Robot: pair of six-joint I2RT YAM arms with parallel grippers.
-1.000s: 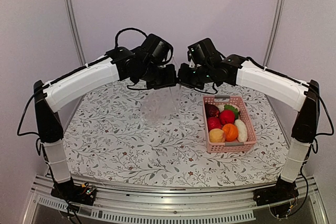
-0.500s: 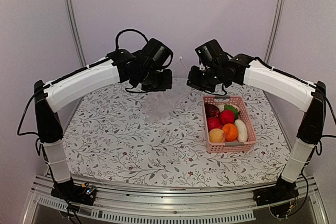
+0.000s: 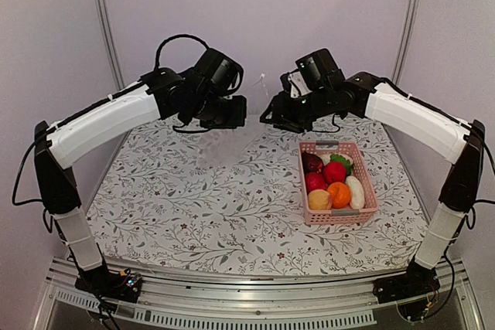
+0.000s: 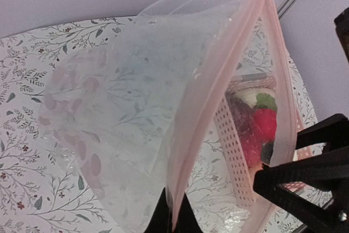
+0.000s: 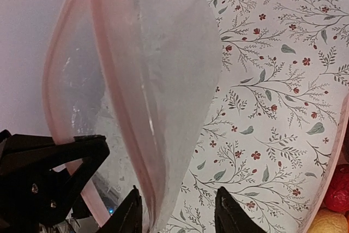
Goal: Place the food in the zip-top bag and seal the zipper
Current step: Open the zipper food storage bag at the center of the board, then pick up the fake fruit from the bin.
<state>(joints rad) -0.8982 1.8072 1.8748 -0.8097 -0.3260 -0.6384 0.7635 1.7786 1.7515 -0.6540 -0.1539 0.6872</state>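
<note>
Evidently nothing is bagged: the food (image 3: 332, 179) lies in the basket (image 3: 338, 219). Left gripper (image 4: 173, 214) pinches the empty bag's (image 4: 120, 107) zipper (image 4: 221, 83); right gripper (image 5: 177, 211) stands parted around it.

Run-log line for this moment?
left hand shut on zipper | right hand open around zipper | zip-top bag held up | food in pink basket

Pink plastic over a flowered bench (image 3: 193, 222).
The bench cloth is white, printed with grey-green leafy sprigs and small red blossoms. The zip-top bag (image 4: 120, 107) is clear, its zipper (image 4: 221, 80) pale pink. The basket (image 3: 302, 191) is pink lattice; the food (image 3: 335, 172) inside shows red, orange, yellow-tan, dark purple, white and green. My left pincer (image 4: 172, 214) and right pincer (image 5: 180, 212) are black.
</note>
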